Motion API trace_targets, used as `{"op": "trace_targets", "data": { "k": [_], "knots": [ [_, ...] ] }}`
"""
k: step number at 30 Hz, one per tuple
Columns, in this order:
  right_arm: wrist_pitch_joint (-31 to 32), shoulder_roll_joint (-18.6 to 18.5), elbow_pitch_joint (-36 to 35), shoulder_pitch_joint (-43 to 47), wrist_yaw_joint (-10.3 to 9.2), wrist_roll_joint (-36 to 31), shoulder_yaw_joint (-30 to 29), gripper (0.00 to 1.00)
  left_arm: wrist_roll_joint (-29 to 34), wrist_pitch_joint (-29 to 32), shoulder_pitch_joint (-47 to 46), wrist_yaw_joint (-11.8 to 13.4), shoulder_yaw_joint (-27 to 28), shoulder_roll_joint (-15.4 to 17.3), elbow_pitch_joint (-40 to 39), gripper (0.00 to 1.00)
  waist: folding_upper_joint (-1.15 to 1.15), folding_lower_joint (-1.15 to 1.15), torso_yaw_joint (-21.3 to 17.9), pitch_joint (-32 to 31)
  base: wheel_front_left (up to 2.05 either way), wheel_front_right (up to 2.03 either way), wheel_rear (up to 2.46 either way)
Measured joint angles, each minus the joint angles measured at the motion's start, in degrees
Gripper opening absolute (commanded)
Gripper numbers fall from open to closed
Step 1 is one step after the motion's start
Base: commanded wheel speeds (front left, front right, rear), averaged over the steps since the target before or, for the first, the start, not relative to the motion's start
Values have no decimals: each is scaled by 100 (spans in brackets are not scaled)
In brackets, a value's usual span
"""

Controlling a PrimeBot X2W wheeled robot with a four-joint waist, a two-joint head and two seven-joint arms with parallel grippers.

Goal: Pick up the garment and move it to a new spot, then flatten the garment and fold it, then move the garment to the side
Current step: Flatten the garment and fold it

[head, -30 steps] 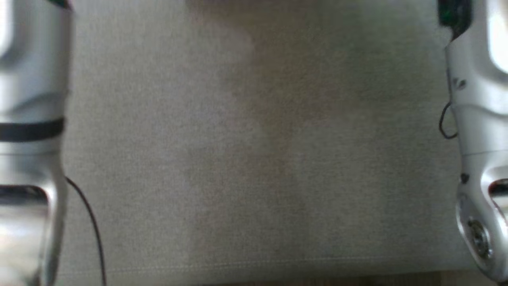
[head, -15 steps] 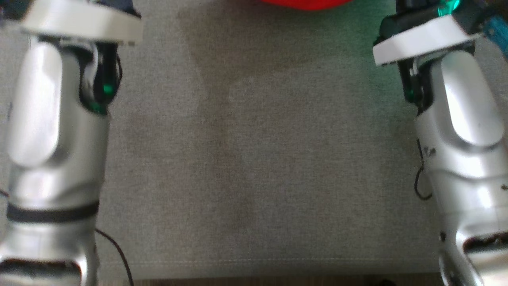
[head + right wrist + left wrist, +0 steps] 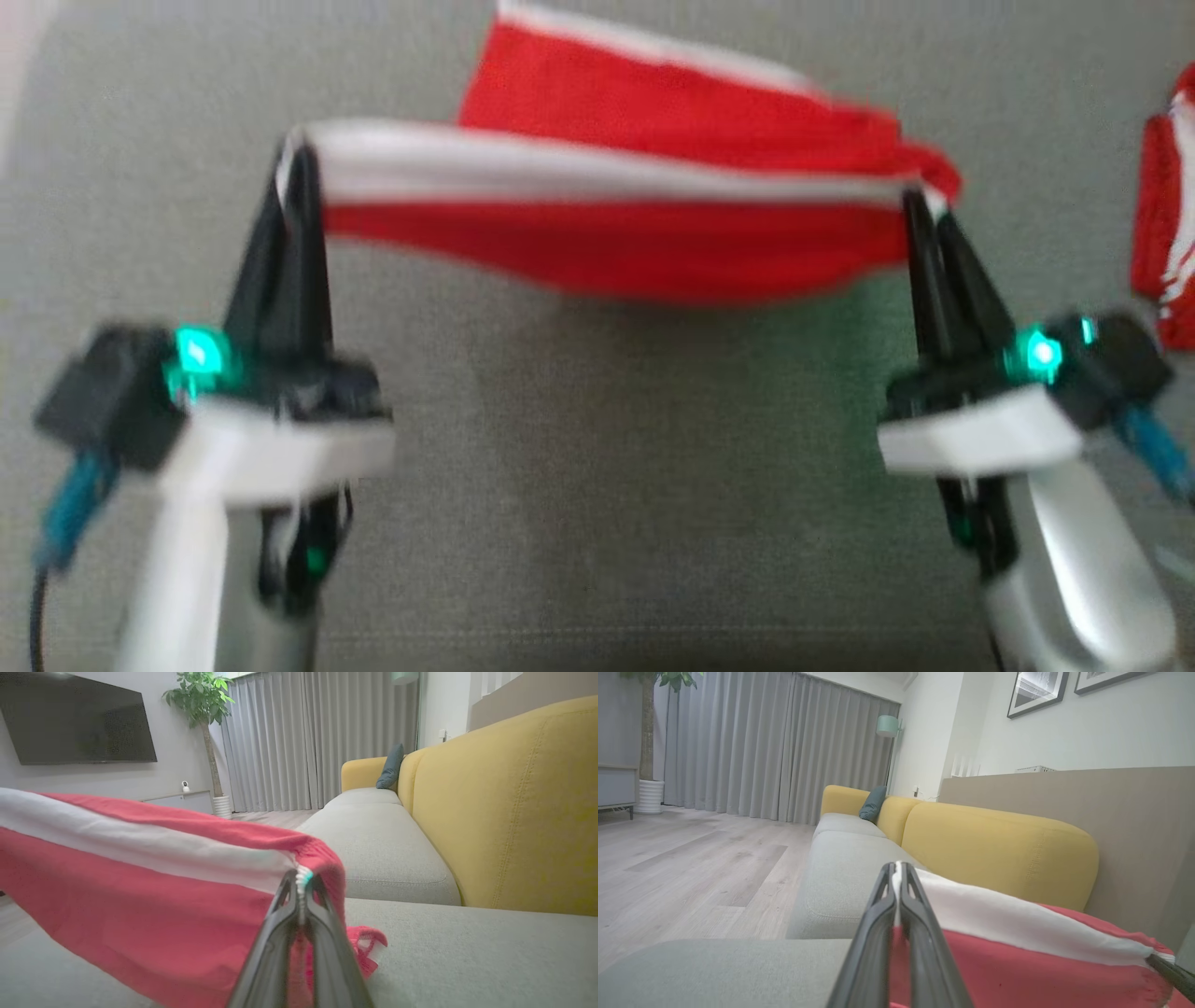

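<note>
Both the left gripper [image 3: 301, 159] and right gripper [image 3: 920, 201] clamp the red-and-white garment [image 3: 607, 233], stretched between them above the grey sofa [image 3: 597, 467].

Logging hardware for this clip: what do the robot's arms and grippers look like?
Left gripper and right gripper each have two long, tapering black fingers on a black base with a green light. Behind comes a flat white plate, then a rounded silver forearm. A blue connector hangs off each wrist's black box.
</note>
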Motion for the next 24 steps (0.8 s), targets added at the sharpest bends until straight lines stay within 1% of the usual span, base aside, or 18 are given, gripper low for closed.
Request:
{"op": "trace_targets", "data": {
  "k": [3, 7, 9, 12, 16, 17, 19, 21, 22, 24],
  "knots": [
    [0, -20, -472, 670, 0, 18, -58, 0, -1, 0, 688, 10, -29, -68, -447, 0, 0, 0, -9, -287, 0, 0, 0],
    [8, -83, -990, 1479, 0, -30, -196, 0, -11, 0, 1536, 112, -156, -86, -966, 0, 0, 0, -93, -573, 0, 0, 0],
    [114, -100, -1180, 1803, 0, -57, -229, 0, -11, 0, 1850, 162, -225, -87, -1116, 0, 0, 0, -179, -633, 0, 0, 0],
    [311, -100, -1284, 2091, 0, -37, -196, 0, -14, 0, 2037, 168, -320, -86, -1109, 0, 0, 0, -287, -652, 0, 0, 0],
    [409, -88, -1162, 2109, 0, 56, -97, 0, -160, 1, 1963, 165, -337, -81, -662, 0, 0, 0, -387, -570, 0, 0, 0],
    [409, -88, -1162, 2109, 0, 56, -97, 0, -160, 1, 1963, 165, -337, -81, -662, 0, 0, 0, -387, -570, 0, 0, 0],
    [416, -87, -966, 2030, 0, 91, -44, 0, -183, 1, 1773, 145, -327, -69, -300, 0, 0, 0, -427, -502, 0, 0, 0],
    [458, -81, -716, 1872, 0, 122, 5, 0, -185, 1, 1439, 87, -333, -41, 109, 0, 0, 0, -464, -417, 0, 0, 0],
    [457, -9, -493, 1656, 0, 143, -8, 0, -142, 1, 1035, 43, -347, 5, 511, 0, 0, 0, -505, -327, 0, 0, 0],
    [455, 75, -298, 1414, 0, 143, -29, 0, -99, 1, 611, -9, -354, 45, 905, 0, 0, 0, -550, -225, 0, 0, 0]
  ]
}}
